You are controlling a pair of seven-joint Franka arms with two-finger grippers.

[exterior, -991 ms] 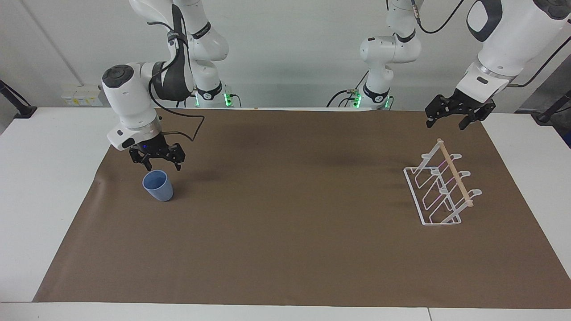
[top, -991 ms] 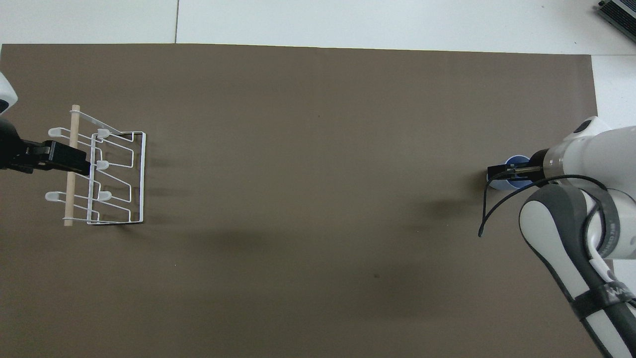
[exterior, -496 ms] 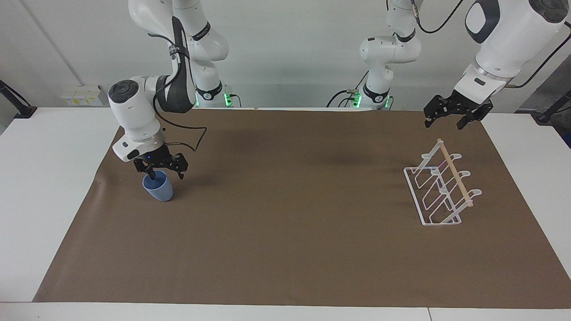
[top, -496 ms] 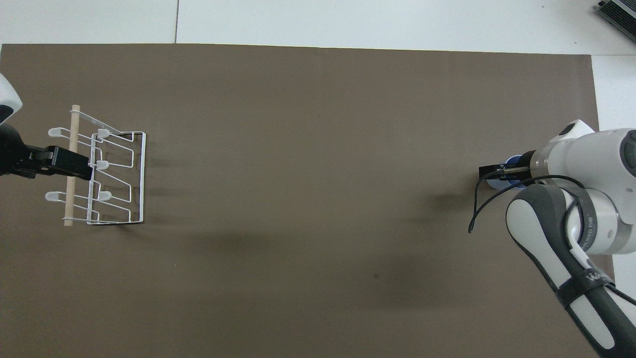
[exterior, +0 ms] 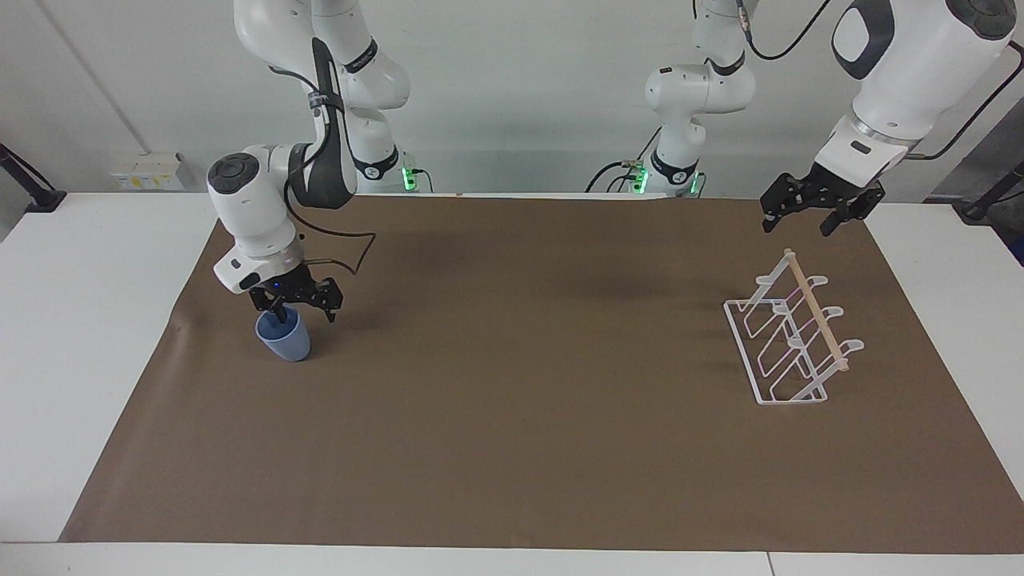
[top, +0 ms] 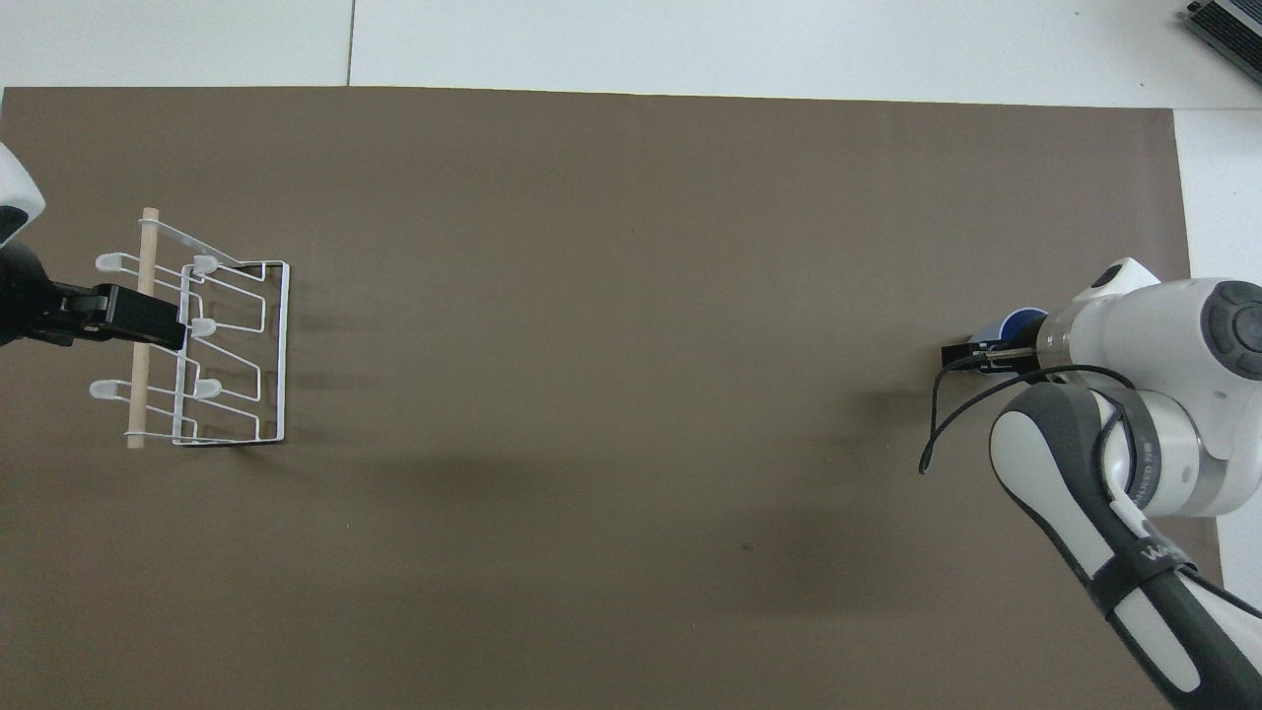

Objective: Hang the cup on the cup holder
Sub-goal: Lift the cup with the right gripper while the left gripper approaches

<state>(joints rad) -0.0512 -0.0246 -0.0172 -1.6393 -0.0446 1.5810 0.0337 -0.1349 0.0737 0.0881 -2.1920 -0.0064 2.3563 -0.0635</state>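
Facing view: our right hand (exterior: pixel 296 307) straddles the rim of the upright cup (exterior: pixel 283 337) at the right arm's end of the table, one finger inside, not yet clamped. Our left hand (exterior: pixel 801 218) waits open above the cup holder (exterior: pixel 792 332).

White, rounded arm casings with dark grey joint bands, black pincers, looping black cables, green base lights.

Robotics lab bench, two white Franka arms (exterior: pixel 264 200) mounted at a white table (exterior: pixel 88 320), brown paper mat (exterior: pixel 512 416) spread as work surface, bare white wall, cable runs, green status lights at the arm bases, wall socket strip (exterior: pixel 148 170)
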